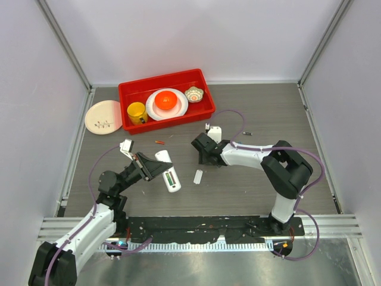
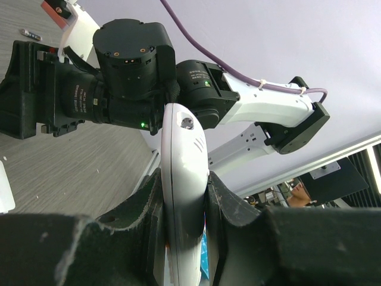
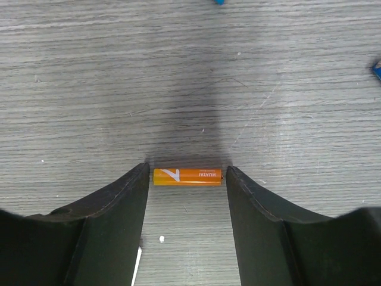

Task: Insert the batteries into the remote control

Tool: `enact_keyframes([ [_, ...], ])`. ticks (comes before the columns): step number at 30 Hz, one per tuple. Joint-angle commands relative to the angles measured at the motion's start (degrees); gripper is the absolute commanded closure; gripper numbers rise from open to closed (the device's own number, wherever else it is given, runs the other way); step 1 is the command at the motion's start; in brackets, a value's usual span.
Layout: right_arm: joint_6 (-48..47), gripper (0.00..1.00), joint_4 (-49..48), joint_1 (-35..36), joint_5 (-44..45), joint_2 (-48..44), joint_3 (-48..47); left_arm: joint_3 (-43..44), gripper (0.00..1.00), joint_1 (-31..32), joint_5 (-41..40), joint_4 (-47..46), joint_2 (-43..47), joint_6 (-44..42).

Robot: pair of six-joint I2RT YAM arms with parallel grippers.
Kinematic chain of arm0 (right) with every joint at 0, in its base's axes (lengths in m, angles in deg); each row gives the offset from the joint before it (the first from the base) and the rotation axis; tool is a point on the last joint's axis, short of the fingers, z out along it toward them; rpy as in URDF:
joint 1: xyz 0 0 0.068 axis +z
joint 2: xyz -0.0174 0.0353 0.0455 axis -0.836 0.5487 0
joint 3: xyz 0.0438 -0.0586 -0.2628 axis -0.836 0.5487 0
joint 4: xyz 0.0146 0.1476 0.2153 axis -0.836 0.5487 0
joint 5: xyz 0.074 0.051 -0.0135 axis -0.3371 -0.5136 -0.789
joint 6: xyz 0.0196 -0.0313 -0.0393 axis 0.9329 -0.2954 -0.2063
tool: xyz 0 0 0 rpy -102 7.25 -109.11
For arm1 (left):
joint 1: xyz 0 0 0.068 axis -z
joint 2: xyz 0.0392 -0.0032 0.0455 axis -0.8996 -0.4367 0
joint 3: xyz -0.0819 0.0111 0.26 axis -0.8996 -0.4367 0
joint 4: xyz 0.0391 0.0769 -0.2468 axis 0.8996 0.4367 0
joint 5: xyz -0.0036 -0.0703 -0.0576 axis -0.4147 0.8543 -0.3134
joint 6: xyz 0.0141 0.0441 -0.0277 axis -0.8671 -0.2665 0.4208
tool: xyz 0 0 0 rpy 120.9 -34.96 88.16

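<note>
Grey wood-grain tabletop is spread beneath everything. Lowest in the top view, the remote control is clamped in the closed left gripper. At mid-frame, an orange battery lies flat between the parted fingers of the right gripper, not yet pinched. It is judged light, rigid, smooth and apt to roll; its ends are flanked, so a centred squeeze is needed. A red tray stands farthest.

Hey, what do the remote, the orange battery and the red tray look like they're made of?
Remote: likely hard plastic, glossy white, with soft highlights on its moulded shell.
Battery: probably metal under a shiny printed orange wrap; the look alone leaves the core open.
Tray: seemingly plastic, uniform bright red with a smooth rounded rim.
</note>
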Motion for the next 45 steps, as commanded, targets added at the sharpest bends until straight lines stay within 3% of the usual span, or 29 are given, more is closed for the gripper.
enact_keyframes([
  [1, -0.25, 0.43, -0.34, 0.31, -0.60, 1.69, -0.83, -0.03, 1.00, 0.23, -0.32, -1.79, 1.09, -0.67],
  [6, -0.69, 0.58, -0.86, 0.31, -1.83, 1.43, -0.39, -0.12, 1.00, 0.14, -0.24, -1.70, 1.18, -0.67],
  [11, -1.83, 0.66, -1.65, 0.31, -1.66, -0.41, 0.75, -0.12, 1.00, 0.14, -0.32, -1.70, 1.18, -0.76],
  [16, -11.30, 0.71, -4.98, 0.31, -2.62, -10.50, 1.81, 0.23, 1.00, 0.14, -0.23, -1.70, 1.61, -0.76],
  [19, -27.10, 0.75, -5.26, 0.31, -5.95, -14.82, -0.47, 0.23, 1.00, 0.23, -0.32, -1.79, 2.14, -0.76],
  [20, -36.63, 0.76, -4.65, 0.39, -8.31, -15.18, -1.35, 0.14, 1.00, 0.14, -0.41, -1.88, 2.32, -0.84],
  [23, -54.33, 0.80, -0.18, 0.31, -20.43, -15.88, -2.68, 0.06, 1.00, 0.14, -0.59, -2.40, 2.49, -0.93],
  [24, -67.35, 0.82, 1.75, 0.39, -23.68, -16.06, -2.68, 0.06, 1.00, 0.23, -0.50, -2.75, 2.32, -0.76],
  [28, -84.16, 0.94, 3.44, 0.22, -18.90, -16.06, 0.83, -0.12, 1.00, 0.23, -0.06, -4.42, 2.49, 0.03],
  [34, -88.93, 0.94, 1.60, -1.89, -25.19, -15.01, 2.68, -0.82, 1.00, 0.85, 0.20, -4.69, 4.07, 0.73],
  [45, -85.59, 0.94, 1.86, -6.11, -40.93, -11.14, 5.14, -2.49, 1.00, 0.85, -0.67, -4.69, 5.57, 1.00],
])
